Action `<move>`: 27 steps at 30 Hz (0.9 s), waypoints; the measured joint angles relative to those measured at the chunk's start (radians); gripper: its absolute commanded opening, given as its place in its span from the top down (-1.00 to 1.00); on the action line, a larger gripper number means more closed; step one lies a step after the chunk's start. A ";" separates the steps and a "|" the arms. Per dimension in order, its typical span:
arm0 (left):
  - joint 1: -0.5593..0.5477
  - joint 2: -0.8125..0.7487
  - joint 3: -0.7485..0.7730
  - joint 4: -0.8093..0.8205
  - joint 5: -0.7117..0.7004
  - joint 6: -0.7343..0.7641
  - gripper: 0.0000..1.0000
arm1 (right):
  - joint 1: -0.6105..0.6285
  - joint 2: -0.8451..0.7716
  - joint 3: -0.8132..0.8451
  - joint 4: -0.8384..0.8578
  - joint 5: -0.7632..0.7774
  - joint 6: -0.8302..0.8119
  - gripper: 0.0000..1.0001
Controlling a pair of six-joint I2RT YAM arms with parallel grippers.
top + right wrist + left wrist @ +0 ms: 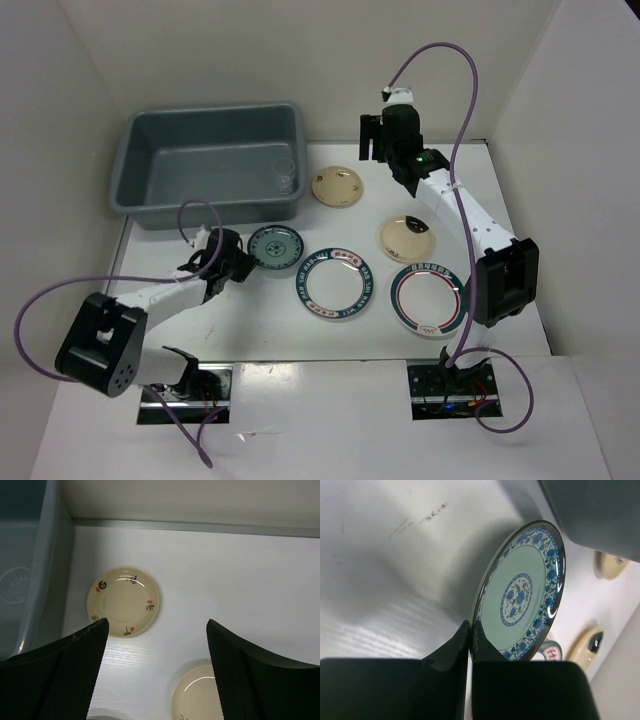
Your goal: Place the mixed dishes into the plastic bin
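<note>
**Clerk:** Nearest item first?

**Inspector:** The left gripper (470,630). Its black fingers are drawn together to a thin slit and clamped on the near rim of the teal saucer (520,592). The saucer has a blue flower pattern and casts a shadow on the white table (380,580). Whether its far edge touches the table, I cannot tell.

**Clerk:** Where is it, seen from above?

**Inspector:** Outside the grey bin (215,112), just in front of the bin's right front corner. The bin's front wall stands between the saucer and the bin's inside.

**Clerk:** What lies around it?

**Inspector:** One patterned plate (334,283) lies just right of the saucer, and a second patterned plate (428,297) lies further right. A cream plate (337,186) sits beside the bin's right wall. A second cream plate (408,238) sits right of it and nearer the arm bases. All four lie flat on the table. One clear cup (284,177) stands inside the bin, at the right front corner.

**Clerk:** And the right arm?

**Inspector:** The right gripper (156,627) has its fingers wide apart and holds nothing. It hangs over bare table, with the cream plate showing just left of the gap.

**Clerk:** Anything hidden or cut off?

**Inspector:** In the right wrist view the lower frame edge cuts off the second cream plate. A faint ring shows on the bin at the left, too dim to identify. In the left wrist view the gripper's own fingers hide most of a patterned plate.
</note>
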State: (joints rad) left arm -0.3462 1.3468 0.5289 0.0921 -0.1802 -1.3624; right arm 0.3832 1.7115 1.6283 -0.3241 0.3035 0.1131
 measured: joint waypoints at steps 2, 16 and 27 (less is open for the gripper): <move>0.002 -0.062 -0.002 -0.041 0.003 0.005 1.00 | 0.000 0.000 0.000 0.001 -0.002 0.000 -0.68; 0.025 0.016 0.204 -0.162 0.378 0.231 1.00 | 0.000 0.000 0.000 0.004 -0.027 0.001 -0.68; 0.073 0.099 0.653 -0.127 0.605 0.340 1.00 | 0.000 0.000 -0.019 0.018 -0.027 0.001 -0.68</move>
State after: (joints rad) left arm -0.2729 1.4460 1.1824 -0.0353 0.4252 -1.0222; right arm 0.3832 1.7115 1.6089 -0.3061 0.2764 0.1139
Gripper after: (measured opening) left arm 0.019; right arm 0.838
